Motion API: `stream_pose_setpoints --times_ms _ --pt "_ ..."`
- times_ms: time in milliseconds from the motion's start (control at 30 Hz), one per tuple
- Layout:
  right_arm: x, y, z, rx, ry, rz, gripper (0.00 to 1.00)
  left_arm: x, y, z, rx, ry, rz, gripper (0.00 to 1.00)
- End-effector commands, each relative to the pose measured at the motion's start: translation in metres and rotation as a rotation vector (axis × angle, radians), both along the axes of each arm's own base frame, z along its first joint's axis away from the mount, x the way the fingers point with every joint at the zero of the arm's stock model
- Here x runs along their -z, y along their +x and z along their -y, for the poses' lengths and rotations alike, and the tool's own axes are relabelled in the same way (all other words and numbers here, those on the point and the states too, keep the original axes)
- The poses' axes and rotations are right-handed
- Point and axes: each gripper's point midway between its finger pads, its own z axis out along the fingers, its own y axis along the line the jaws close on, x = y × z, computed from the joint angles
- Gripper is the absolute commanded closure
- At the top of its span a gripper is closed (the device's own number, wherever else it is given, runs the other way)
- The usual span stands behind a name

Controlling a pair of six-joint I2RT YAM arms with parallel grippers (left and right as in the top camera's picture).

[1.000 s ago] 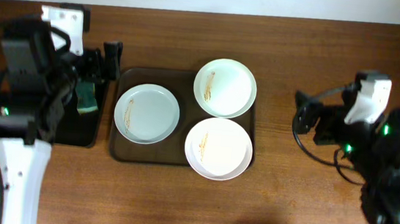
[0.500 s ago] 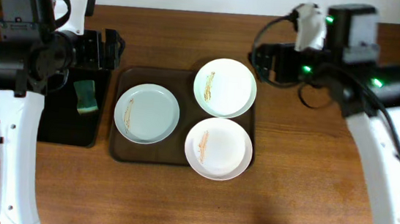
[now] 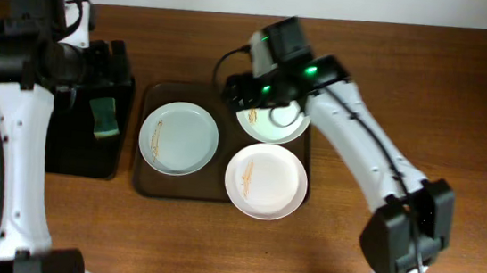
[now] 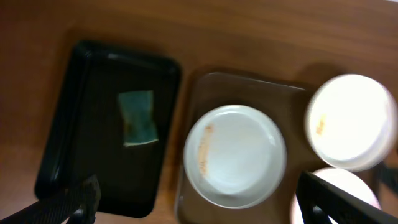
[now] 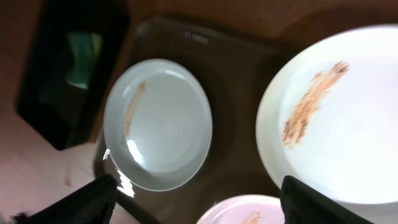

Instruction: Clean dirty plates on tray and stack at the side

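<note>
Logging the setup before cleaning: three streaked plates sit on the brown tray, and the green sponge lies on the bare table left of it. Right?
Not quite: the green sponge lies inside the black tray, not on the bare table; the left wrist view shows it. The rest stands.

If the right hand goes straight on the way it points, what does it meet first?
Most likely the right hand meets the tray, bare between the bluish plate and the streaked white plate; depth is unclear.

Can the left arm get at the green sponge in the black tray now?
Probably yes: the sponge lies uncovered in the black tray, and the open left gripper hangs high above.
</note>
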Motion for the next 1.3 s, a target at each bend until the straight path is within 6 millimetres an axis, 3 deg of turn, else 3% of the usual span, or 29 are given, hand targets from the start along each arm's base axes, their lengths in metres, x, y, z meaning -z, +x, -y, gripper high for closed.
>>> stream_pose_setpoints --times_ms 0,167,300,400,633,867,1100,1267 --pt "0.021 0.005 -0.011 0.077 -0.116 0.033 0.21 0.029 0.008 -0.041 -0.147 0.044 -0.083 0.01" --pt "0.06 -0.007 -0.043 0.043 -0.143 -0.008 0.34 0.066 0.019 -0.065 -0.198 0.05 -0.171 0.01" --pt "0.091 -0.011 -0.052 0.054 -0.171 -0.056 0.43 0.088 0.03 -0.069 -0.186 0.061 -0.207 0.01" --pt "0.115 -0.013 -0.053 0.06 -0.23 -0.056 0.53 0.093 0.039 -0.072 -0.188 0.063 -0.191 0.01" --pt "0.146 -0.014 -0.049 0.108 -0.283 -0.092 0.61 0.089 0.047 -0.074 -0.191 0.067 -0.153 0.01" --pt "0.155 -0.018 -0.054 0.104 -0.283 -0.108 0.73 0.092 0.049 -0.074 -0.191 0.065 -0.155 0.01" --pt "0.167 -0.023 -0.052 0.148 -0.272 -0.136 0.8 0.124 0.052 -0.073 -0.183 0.054 -0.233 0.01" --pt "0.169 -0.025 -0.052 0.156 -0.263 -0.152 0.96 0.129 0.053 -0.073 -0.183 0.052 -0.245 0.02"
